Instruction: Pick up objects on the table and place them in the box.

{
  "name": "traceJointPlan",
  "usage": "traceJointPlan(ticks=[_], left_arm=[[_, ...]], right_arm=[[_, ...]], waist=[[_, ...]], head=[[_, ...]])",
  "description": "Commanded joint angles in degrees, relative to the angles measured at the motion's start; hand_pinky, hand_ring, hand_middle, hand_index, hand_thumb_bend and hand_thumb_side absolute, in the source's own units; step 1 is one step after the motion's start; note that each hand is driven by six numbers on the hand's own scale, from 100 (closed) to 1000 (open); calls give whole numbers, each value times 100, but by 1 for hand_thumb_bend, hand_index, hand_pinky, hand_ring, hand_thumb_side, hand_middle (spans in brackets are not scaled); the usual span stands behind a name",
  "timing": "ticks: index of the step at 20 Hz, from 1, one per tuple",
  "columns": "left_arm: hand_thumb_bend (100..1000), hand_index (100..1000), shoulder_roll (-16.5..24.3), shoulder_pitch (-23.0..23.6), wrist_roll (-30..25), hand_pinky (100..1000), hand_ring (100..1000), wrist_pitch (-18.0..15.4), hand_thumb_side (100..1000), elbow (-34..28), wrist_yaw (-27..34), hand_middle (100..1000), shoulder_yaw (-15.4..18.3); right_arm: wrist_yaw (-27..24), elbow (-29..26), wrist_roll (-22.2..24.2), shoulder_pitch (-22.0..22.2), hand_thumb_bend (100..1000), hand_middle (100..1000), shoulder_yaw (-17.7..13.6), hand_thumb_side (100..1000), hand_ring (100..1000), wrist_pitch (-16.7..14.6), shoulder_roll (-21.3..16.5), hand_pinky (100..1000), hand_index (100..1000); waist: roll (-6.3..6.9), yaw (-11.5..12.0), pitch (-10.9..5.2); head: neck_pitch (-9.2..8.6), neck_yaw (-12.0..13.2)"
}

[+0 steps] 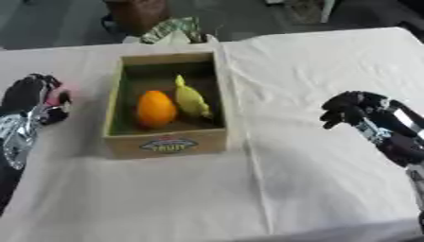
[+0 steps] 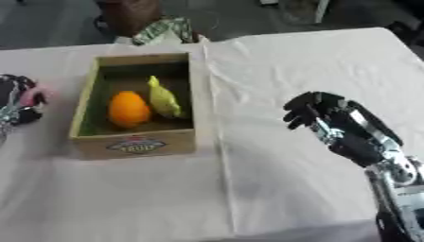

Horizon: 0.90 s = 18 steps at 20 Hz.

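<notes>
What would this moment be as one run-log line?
box: orange, yellow fruit inside | left hand: shut on pink thing | right hand: curled, holding nothing

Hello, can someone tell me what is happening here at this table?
A humanoid robot is putting things into a cardboard fruit box on a white tablecloth. An orange fruit and a yellow-green fruit already lie inside. The left robot hand is curled round a small pink object beside the box. The right robot hand hangs curled and holds nothing.
</notes>
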Motion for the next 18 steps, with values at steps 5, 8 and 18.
traceJointPlan(ticks=[5, 8, 18], left_arm=[[100, 452, 133, -123, 521, 410, 297, 30, 319, -532, 419, 230, 107], [100, 453, 177, -179, 669, 409, 298, -58, 332, -891, 717, 232, 52], [100, 460, 132, -351, 242, 418, 305, -588, 347, -2432, 1703, 239, -647]], right_arm=[[10, -51, -7, -57, 100, 672, -38, 514, 665, 2, -91, 618, 714], [4, -48, -5, -56, 100, 672, -37, 514, 665, 5, -88, 617, 714], [-17, -49, 16, -67, 100, 673, -13, 514, 664, 16, -79, 617, 714]], waist=[[-20, 40, -103], [-21, 56, -119], [-14, 42, -156]], head=[[-6, -19], [-4, -23], [4, -9]])
